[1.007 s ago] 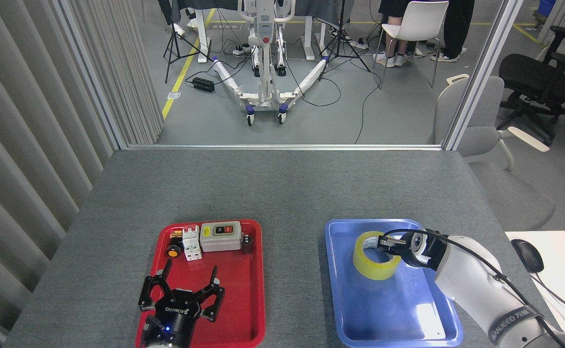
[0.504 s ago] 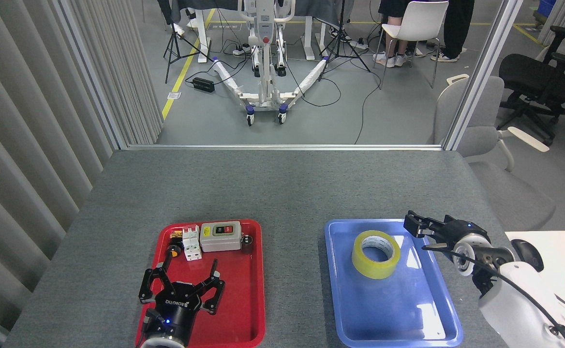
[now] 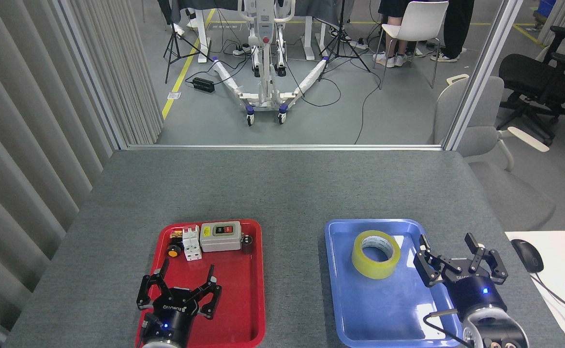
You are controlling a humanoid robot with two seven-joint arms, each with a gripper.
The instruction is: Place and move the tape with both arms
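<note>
The right black claw-like gripper (image 3: 450, 246) stands with its fingers spread wide and empty, pointing away from the robot over the right rim of the shallow blue plastic tray (image 3: 355, 309). The wide roll of translucent yellow packing tape with a whitish core (image 3: 376, 253) lies flat in the far half of that tray, just left of this gripper and apart from it, touched by nothing. The right arm rises from the lower right corner, the gripper level in front of its wrist, a blue light glowing on the body. The left black claw-like gripper (image 3: 187, 273) is likewise spread open and empty, hovering over the near part of the shallow red plastic tray (image 3: 256, 270), well apart from the tape, its arm entering from the bottom edge. At the far end of the red tray sit a grey switch box (image 3: 220, 236), a white breaker block (image 3: 191, 243) and a small orange-capped knob (image 3: 173, 251). Both trays rest on the grey felt-covered bench (image 3: 282, 183). A second ago the right gripper reached into the roll from the right; half a second ago it had let go and swung out past the tray's far right corner; now it has turned to face forward. The tape sits where it was released, and the left gripper has barely moved.
</note>
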